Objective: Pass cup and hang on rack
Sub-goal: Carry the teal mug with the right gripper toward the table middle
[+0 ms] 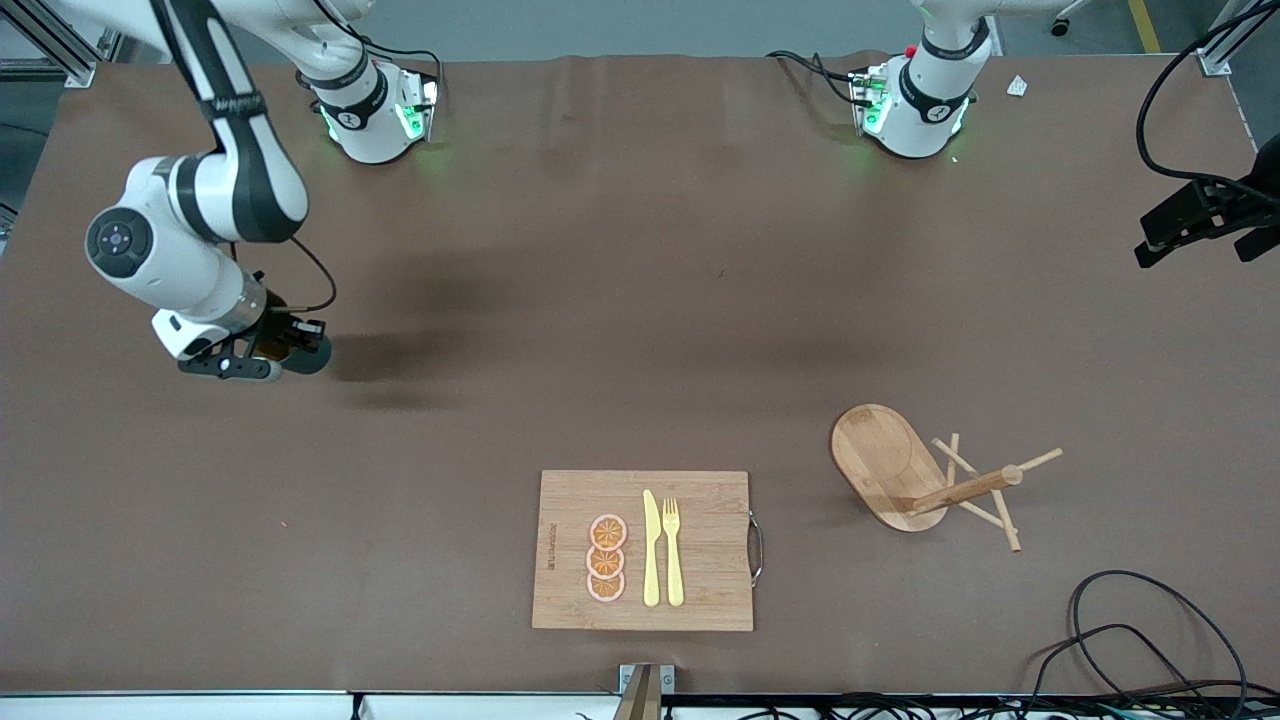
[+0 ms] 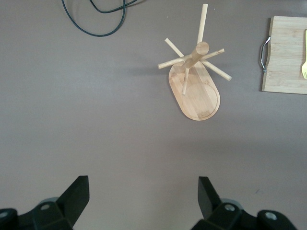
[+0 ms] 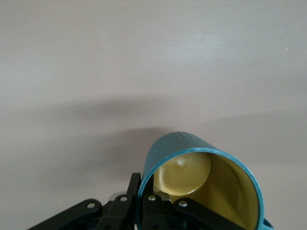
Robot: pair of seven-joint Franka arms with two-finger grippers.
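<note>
Front view: the right gripper (image 1: 262,352) is clamped on the cup (image 1: 300,352) at the right arm's end of the table. The wooden rack (image 1: 905,475) stands near the bamboo cutting board (image 1: 560,550).

Left wrist view: the left gripper (image 2: 143,201), jaws wide apart, waits over bare brown cloth near the rack (image 2: 194,79).

Right wrist view: fingers (image 3: 144,203) pinch the cup (image 3: 201,179) by its rim. Glazed, ribbed teal wall; probably rigid, slippery, breakable. The handle looks best left free for a peg.
</note>
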